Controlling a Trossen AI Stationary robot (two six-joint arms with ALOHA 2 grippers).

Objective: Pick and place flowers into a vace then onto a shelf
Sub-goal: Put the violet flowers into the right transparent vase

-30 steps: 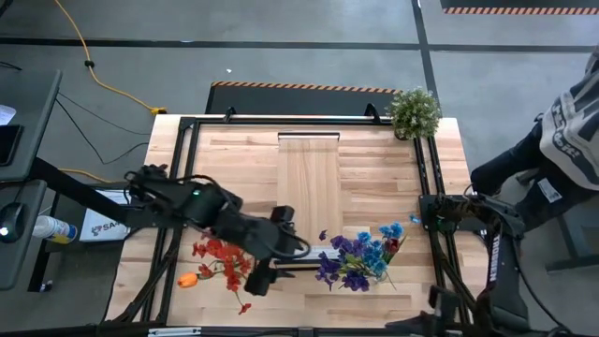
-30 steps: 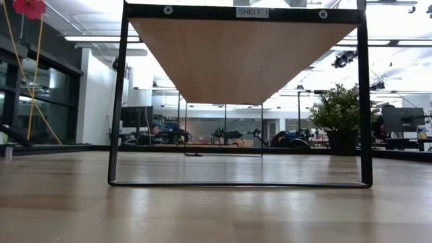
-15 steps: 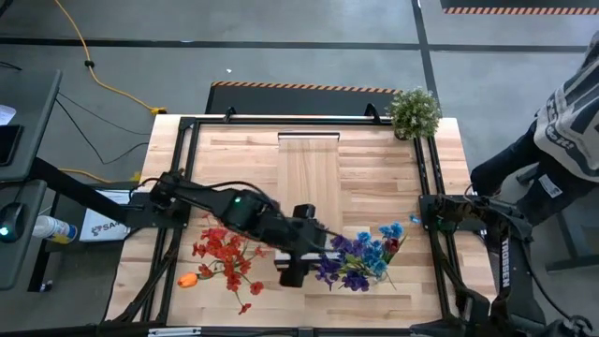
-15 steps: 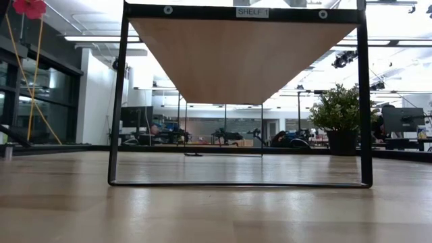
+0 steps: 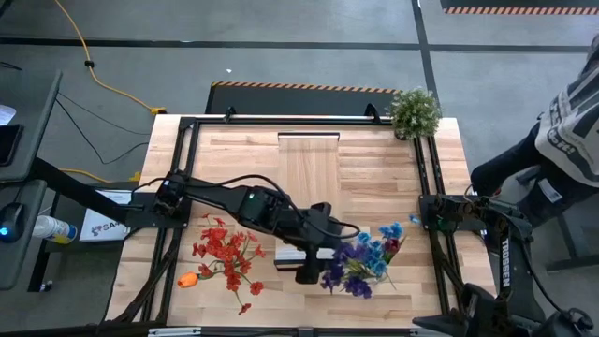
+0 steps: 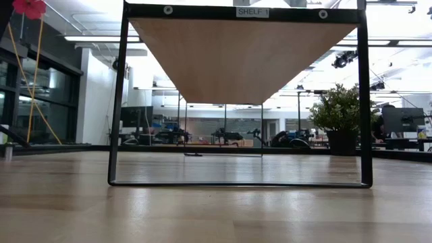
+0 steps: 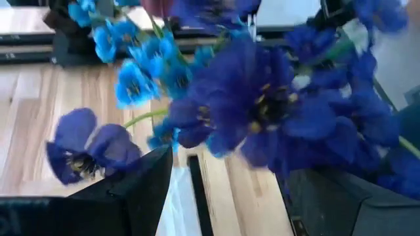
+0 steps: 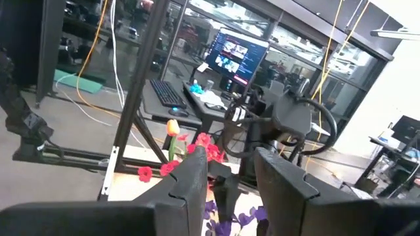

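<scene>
At the table's near edge, the left gripper [image 5: 329,271] sits over the blue and purple flowers [image 5: 360,262]; its wrist view shows both fingers [image 7: 131,190] spread wide with petals [image 7: 262,111] between and ahead of them, nothing pinched.

Risks, as judged:
- Closing on heads rather than stems would crush petals or pull one bloom free. The stems are tangled, so several may lift together.
- The red flowers [image 5: 225,257] lie just beside the arm's elbow side; a sweep back could drag them toward the edge.
- No vase can be made out in any view, so the drop point is unconfirmed.

Clearance:
- The cluster lies near the table's front edge, with the black frame rail [image 5: 435,239] close on the right.
- The shelf [image 5: 309,178] stands mid-table, its near end close beside the flowers.
- A potted plant [image 5: 414,112] occupies the far right corner.
- The right gripper [image 8: 230,190] waits off the table's right side, fingers parted. A person [image 5: 562,140] stands nearby.
</scene>
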